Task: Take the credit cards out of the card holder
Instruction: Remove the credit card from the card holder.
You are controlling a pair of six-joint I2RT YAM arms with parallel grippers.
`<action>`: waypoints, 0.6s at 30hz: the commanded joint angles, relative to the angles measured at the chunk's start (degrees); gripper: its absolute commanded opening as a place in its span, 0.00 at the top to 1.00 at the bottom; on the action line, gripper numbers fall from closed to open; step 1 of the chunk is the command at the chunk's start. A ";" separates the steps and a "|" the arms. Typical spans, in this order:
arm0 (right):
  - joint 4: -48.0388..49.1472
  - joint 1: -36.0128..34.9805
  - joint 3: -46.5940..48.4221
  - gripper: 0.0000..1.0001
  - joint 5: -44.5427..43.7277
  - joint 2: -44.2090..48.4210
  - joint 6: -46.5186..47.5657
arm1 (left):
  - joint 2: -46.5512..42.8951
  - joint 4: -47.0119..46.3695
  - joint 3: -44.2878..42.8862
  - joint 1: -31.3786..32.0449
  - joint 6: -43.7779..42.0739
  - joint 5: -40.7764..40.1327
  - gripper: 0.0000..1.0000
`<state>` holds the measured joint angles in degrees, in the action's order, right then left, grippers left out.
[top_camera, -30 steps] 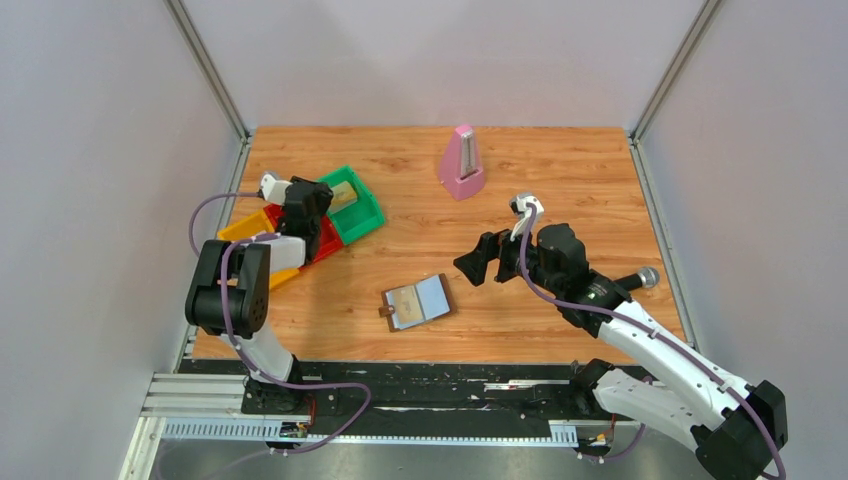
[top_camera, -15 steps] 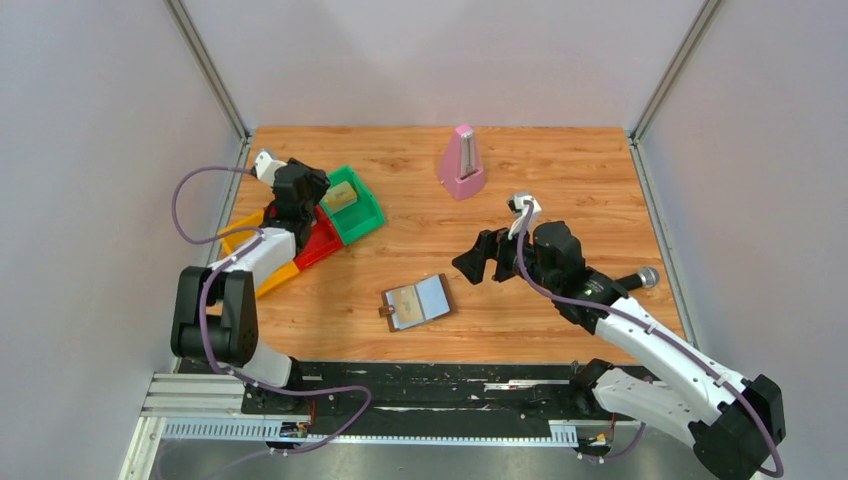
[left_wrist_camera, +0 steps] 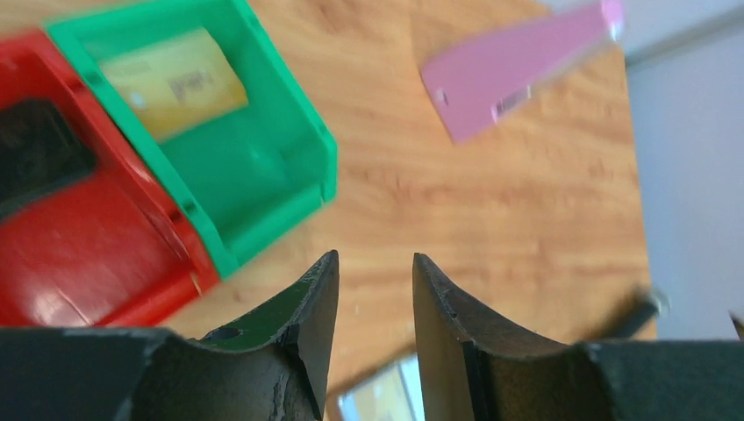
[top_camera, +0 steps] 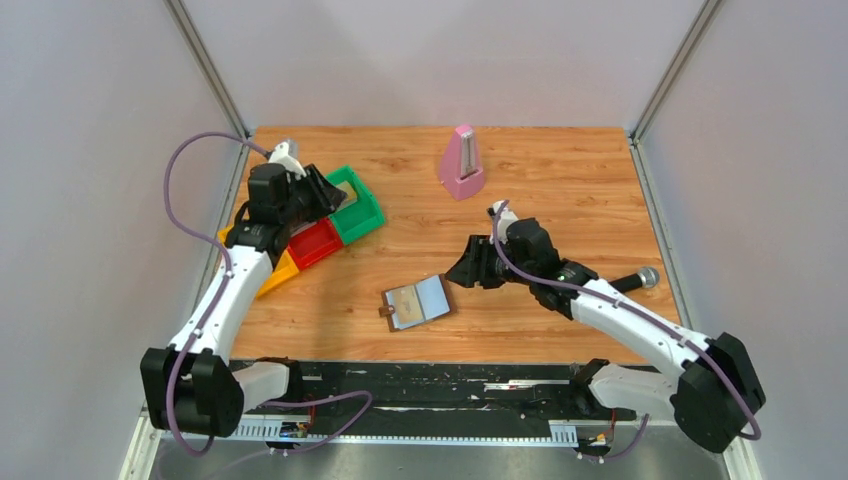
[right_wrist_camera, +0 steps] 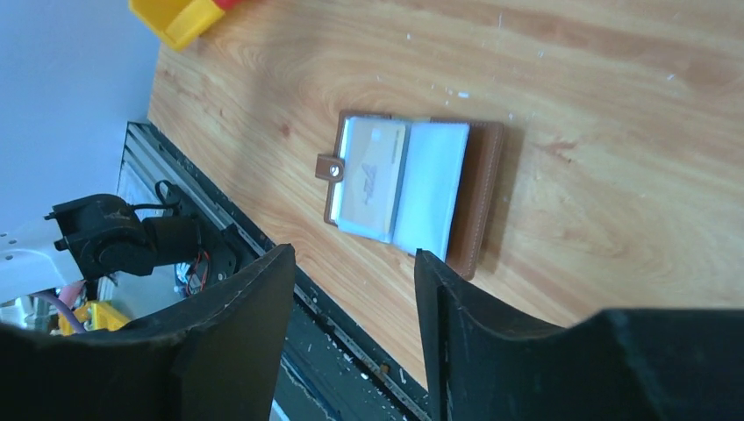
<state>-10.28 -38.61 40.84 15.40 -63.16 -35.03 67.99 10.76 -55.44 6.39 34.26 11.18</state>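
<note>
**Nothing pins the holder: a pull may drag it along**

The card holder (right_wrist_camera: 412, 189) lies open and flat on the table (top_camera: 560, 190), near its front edge. One tan credit card (right_wrist_camera: 373, 180) shows in the left-hand sleeve, beside the clasp tab. Your right gripper (right_wrist_camera: 351, 263) hangs above it with its jaws apart and nothing between them. Your left gripper (left_wrist_camera: 373, 263) is well away, over the green tray (left_wrist_camera: 289, 175), and its jaws also stand apart and empty. That tray already holds a gold-tan card (left_wrist_camera: 175, 79).

The main risk, as I judge it, is friction. The card sits snug in its sleeve and the holder is light. If you pull with the right hand alone, the whole holder probably slides or lifts with the card. A drag toward you could carry it onto the black rail at the front edge.

The second risk is the pinch itself. The card lies flush, so the fingers may close on the sleeve as well, or skate off the top. Pressing down hard could flip the free leaf shut over the card.

Whether more cards hide behind the pale right-hand leaf, you cannot tell from here, so don't assume this one is the last.
</note>
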 commanded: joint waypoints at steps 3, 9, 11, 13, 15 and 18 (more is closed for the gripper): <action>3.53 -3.65 2.34 0.48 1.99 -8.06 -4.82 | -3.61 13.84 7.42 1.36 -5.83 18.86 0.56; -1.89 -10.41 9.69 0.33 -11.00 -18.60 -3.38 | -5.64 13.55 14.11 2.13 -5.21 23.26 0.55; -2.95 -12.34 12.03 0.32 -13.09 -21.87 -2.59 | -6.77 14.35 14.06 2.13 -5.89 21.68 0.54; -4.52 -14.30 14.59 0.28 -15.05 -24.67 -1.50 | -7.38 15.16 13.21 2.13 -6.37 21.38 0.54; -6.28 -16.34 16.99 0.26 -18.60 -27.25 -0.17 | -7.71 15.38 12.35 2.07 -6.16 22.69 0.53; -7.31 -18.45 19.40 0.27 -20.05 -30.27 0.97 | -8.22 15.51 12.01 2.03 -5.63 22.08 0.53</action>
<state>-14.92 -54.52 55.92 1.21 -90.74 -36.75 61.30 26.22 -40.99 8.54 29.63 32.03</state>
